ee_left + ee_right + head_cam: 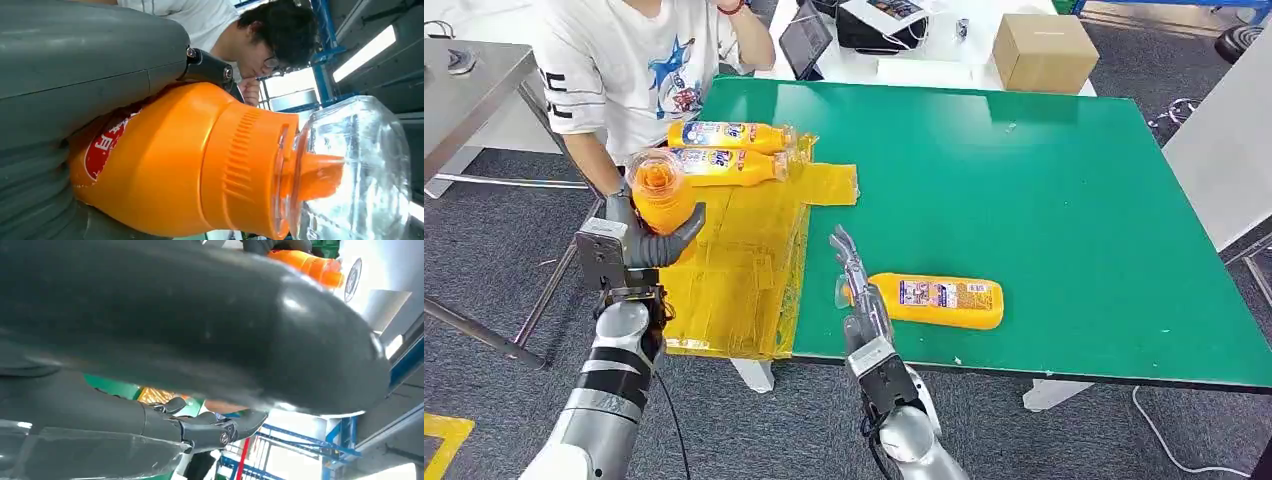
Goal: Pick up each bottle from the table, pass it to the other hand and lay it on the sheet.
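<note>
My left hand [652, 243] grips an orange bottle [660, 194] upright above the left edge of the yellow sheet [744, 275], its clear cap pointing up. In the left wrist view that bottle [200, 165] sits against the grey hand [75, 75]. Two more orange bottles [729, 135] [727, 164] lie side by side at the sheet's far end. A fourth bottle [944, 301] lies on the green table [1024, 180] near the front edge. My right hand [856, 285] stands at its cap end with fingers stretched out and holds nothing. Whether it touches the cap I cannot tell.
A person in a white shirt [624, 60] sits at the table's far left corner, close to the sheet. A cardboard box [1044, 50] and a tablet [809, 40] stand beyond the far edge. A grey metal table [464, 100] is on the left.
</note>
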You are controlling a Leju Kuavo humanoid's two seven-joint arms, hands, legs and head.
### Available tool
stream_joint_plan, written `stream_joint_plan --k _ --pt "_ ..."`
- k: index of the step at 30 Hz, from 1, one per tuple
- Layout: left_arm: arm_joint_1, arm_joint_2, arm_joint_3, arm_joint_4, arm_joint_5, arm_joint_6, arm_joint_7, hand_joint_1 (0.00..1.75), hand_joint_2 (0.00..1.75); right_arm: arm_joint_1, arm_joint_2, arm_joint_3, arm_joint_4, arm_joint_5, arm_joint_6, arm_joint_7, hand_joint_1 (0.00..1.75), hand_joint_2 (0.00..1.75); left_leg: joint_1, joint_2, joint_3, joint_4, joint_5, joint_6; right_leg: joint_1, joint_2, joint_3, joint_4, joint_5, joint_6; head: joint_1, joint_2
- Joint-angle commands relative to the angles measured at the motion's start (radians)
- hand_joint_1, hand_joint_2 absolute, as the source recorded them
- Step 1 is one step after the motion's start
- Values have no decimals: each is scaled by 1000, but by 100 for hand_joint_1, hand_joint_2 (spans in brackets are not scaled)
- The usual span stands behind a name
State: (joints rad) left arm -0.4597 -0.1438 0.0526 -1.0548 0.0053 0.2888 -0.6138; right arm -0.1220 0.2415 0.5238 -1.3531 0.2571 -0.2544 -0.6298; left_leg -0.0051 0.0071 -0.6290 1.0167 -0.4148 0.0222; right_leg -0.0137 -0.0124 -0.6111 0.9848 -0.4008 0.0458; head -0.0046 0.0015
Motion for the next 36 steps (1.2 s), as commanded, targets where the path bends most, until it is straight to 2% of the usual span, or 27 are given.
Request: stream_joint_plan --k 1,6,11,12,16,23,28,30,36 --pt "-45 -13 36 82 4 -12 -2 175 175 -18 -35 10 28 -3 3 -8 0 0 2 -2 6 0 -2 -2 2 0 7 -1 -2 -2 0 0" --pt "-55 3 7 146 -119 32 -1 175 175 5 -20 -35 -53 -22 -47 -65 0 0 1 -2 3 -1 -1 -1 1 -1 4 -1 -1 -1 0 0" --pt "-98 56 -84 297 -400 143 27 175 175 19 -22 -87 -203 -48 -139 -68 0 0 1 -3 4 0 -1 -2 1 -2 5 0 -2 -2 0 0" --pt "-117 83 -147 352 -536 186 64 175 175 21 -27 -102 -236 -57 -172 -68 0 0 1 -3 3 0 -1 -1 1 -2 4 0 -2 -1 0 0" --pt "-158 122 -213 469 -787 235 114 175 175 11 -35 -127 -221 -70 -150 -60 0 0 1 -4 5 0 -1 -2 1 -2 6 -1 -2 -2 0 0" --pt "-173 165 -273 521 -984 160 172 175 175 7 -29 -123 -200 -74 -129 -66 0 0 1 0 4 -1 -1 -2 1 1 4 -1 -1 -1 0 0" --pt "-170 165 -268 522 -982 141 173 175 175 7 -31 -122 -205 -74 -125 -65 0 0 2 0 5 0 -2 -2 2 1 5 0 -2 -2 0 0" --pt "-177 176 -260 540 -970 39 186 175 175 7 -30 -121 -183 -79 -94 -40 0 0 1 0 2 0 -1 -1 1 0 2 0 -1 -1 0 0" --pt "-179 182 -254 546 -967 27 175 175 175 5 -27 -123 -163 -76 -90 -46 0 0 2 0 2 0 -1 -1 1 1 2 -1 0 -1 0 0"
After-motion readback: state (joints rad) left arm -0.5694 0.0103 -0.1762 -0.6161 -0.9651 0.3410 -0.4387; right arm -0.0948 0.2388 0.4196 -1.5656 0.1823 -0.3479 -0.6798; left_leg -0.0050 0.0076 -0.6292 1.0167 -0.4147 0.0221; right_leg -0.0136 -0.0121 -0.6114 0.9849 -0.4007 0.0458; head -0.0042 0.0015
